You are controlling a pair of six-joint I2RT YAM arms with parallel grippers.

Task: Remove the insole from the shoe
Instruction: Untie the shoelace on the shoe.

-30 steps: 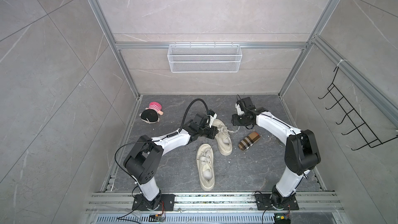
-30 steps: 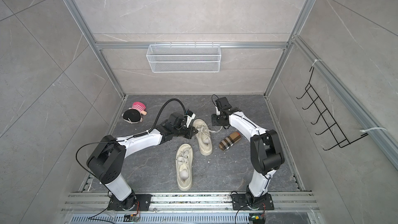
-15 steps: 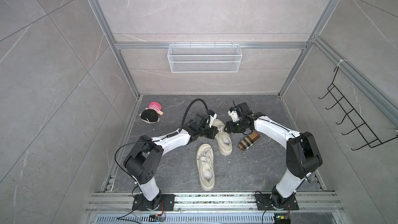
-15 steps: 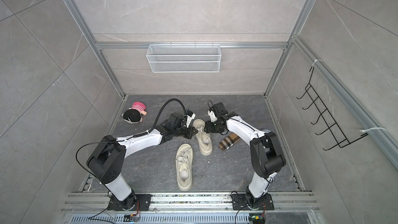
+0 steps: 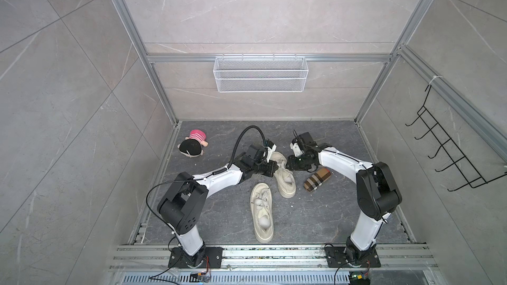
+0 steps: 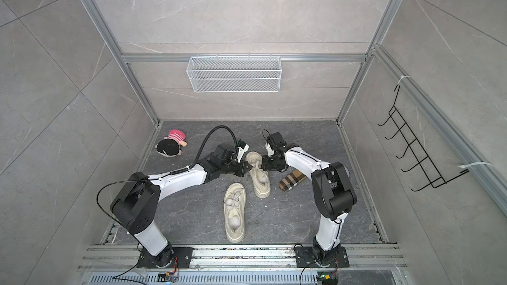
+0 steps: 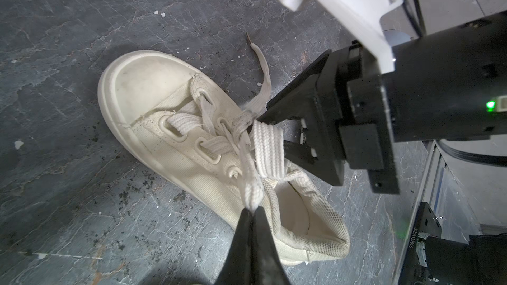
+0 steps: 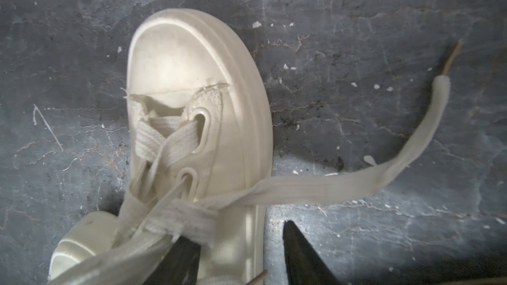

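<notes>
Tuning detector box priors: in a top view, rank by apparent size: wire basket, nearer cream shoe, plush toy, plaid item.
1. wire basket
2. nearer cream shoe
3. plush toy and plaid item: look about alike, toy sits farther back, so unranked.

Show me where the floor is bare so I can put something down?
Bare floor lies between the near shoe and the right arm; more lies in the back corner behind that arm. It is crowded in the middle, where the left gripper and right gripper meet over the far shoe, beside the plaid item.
</notes>
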